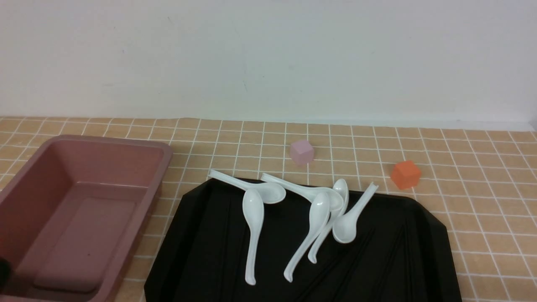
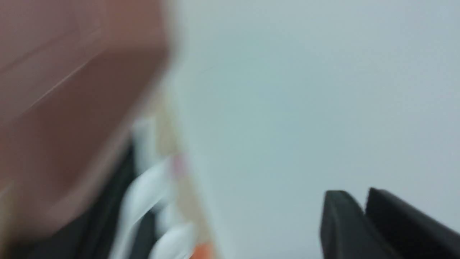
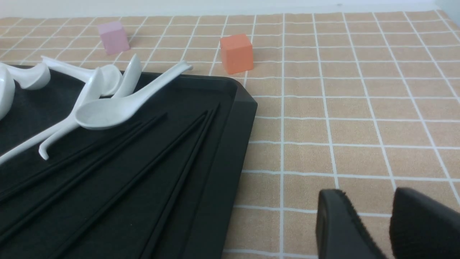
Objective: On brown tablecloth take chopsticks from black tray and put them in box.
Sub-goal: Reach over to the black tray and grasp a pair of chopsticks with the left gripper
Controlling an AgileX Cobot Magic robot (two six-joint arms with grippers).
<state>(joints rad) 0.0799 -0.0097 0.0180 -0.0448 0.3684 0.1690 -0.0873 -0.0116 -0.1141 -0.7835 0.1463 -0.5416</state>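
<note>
- Black chopsticks [image 3: 145, 169] lie flat on the tray [image 1: 209, 260], fanned across its 4 o'clock part; none is lifted and none is in the box [image 1: 105, 161], so the task looks to be at its start, in the approach to a first pick.
- Box stands on the tablecloth [image 1: 482, 201] at 9 o'clock of the tray, just beside it; its floor shows bare.
- Right gripper [image 3: 370, 192]: fingers slightly apart, cloth visible between them, nothing held; it hangs over bare cloth just off the tray's 3 o'clock edge, by my reading.
- Left gripper [image 2: 359, 194]: fingers pressed nearly together, nothing between them; the picture is heavily smeared, so this is tentative.
- Next move, as a judgement: bring the left gripper in over the rim from 9 o'clock, widen it, and set it low across one thin stick; the sticks lie flush on the glossy surface, so the pinch must be shallow and square.
- Spoons [image 1: 253, 218] crowd the tray's 12 o'clock half; one bowl rests close to the stick tips; grip further down the shafts.
- Views compared: the front view shows the box, pink cube [image 1: 302, 152] and orange cube [image 1: 405, 174], but the sticks barely register and neither gripper appears; the right wrist view resolves the sticks clearly.
</note>
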